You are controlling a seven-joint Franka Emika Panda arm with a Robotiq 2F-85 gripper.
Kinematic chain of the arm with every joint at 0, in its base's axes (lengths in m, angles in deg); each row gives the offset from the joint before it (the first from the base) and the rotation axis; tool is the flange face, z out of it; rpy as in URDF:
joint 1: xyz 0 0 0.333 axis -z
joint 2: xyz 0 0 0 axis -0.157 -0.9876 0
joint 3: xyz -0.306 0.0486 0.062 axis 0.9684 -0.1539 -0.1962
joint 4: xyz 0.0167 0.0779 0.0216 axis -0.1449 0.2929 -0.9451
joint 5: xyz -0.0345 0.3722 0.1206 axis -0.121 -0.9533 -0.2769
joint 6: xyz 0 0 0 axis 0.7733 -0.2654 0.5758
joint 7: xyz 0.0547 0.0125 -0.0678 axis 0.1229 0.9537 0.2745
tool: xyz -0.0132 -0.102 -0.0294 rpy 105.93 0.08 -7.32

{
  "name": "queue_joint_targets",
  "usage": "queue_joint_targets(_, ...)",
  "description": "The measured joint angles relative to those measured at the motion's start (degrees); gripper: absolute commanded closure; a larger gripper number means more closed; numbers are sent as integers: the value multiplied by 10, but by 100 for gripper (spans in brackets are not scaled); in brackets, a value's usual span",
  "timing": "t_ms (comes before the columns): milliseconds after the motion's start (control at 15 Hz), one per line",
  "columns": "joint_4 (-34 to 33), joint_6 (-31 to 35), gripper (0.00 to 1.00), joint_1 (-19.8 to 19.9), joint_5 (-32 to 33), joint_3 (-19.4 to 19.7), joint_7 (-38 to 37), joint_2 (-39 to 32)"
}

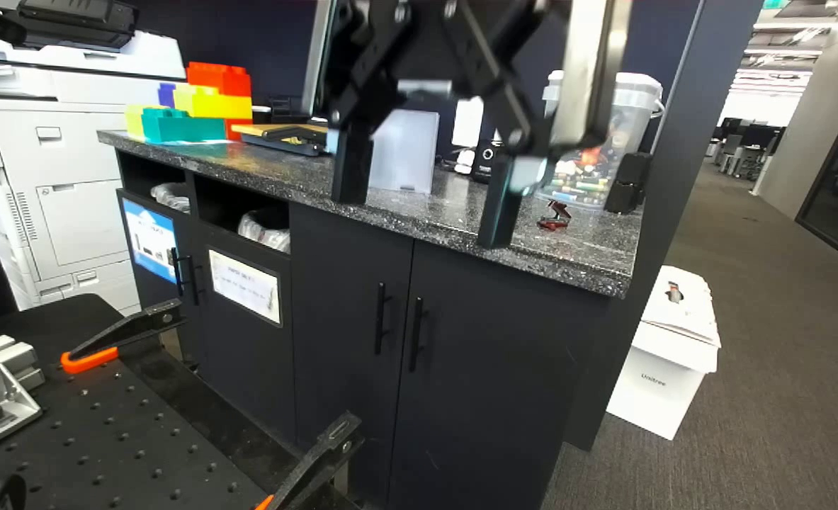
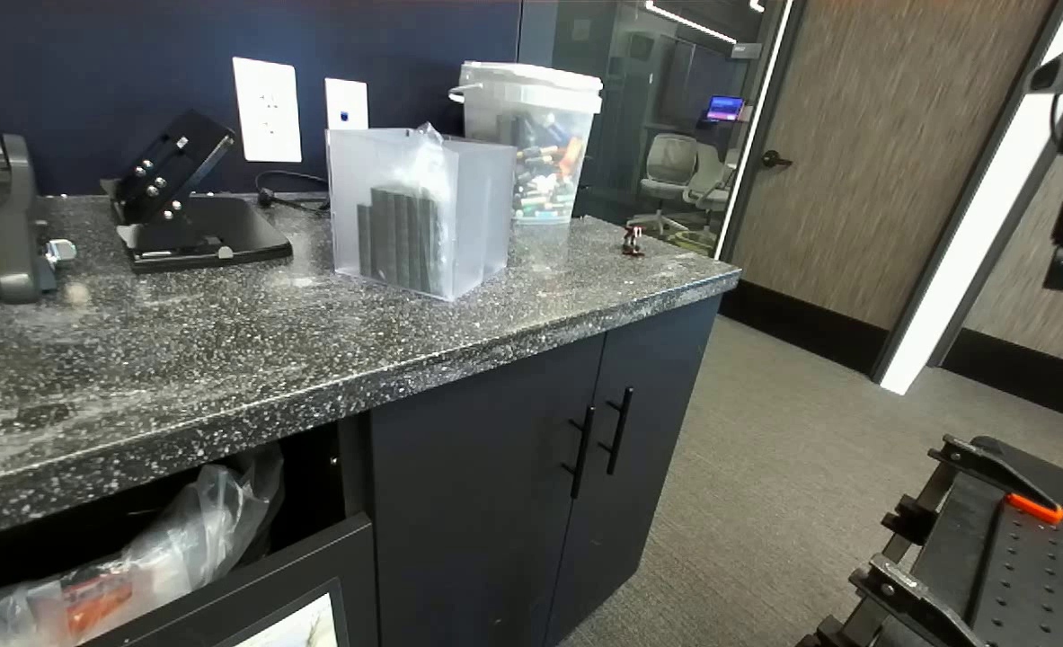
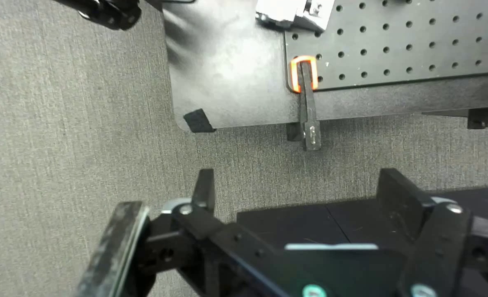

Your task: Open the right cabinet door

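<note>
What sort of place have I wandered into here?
Probably an office's copy corner: a big white machine, likely a copier, stands beside a speckled counter, and pale chairs show behind glass.

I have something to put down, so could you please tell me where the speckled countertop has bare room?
In an exterior view, the countertop looks bare from its front edge back to the black lever device and frosted box. It's crowded by the bucket and the toy bricks.

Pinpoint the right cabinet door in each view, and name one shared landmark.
In an exterior view: right cabinet door, lower right of centre.
In an exterior view: right cabinet door, just right of centre.
Wrist view: right cabinet door, apparently, low centre, left of a seam.
Landmark in all three: perforated board.
</note>
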Motion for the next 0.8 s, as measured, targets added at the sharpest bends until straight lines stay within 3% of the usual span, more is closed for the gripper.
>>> queue_joint_targets(333,-31,146,0,-36,-102,-49,-4,-195)
queue_joint_targets(600,-98,247,0,-32,-212,-116,19,-345)
queue_joint_targets(800,-173,320,0,-25,-228,-154,11,-456)
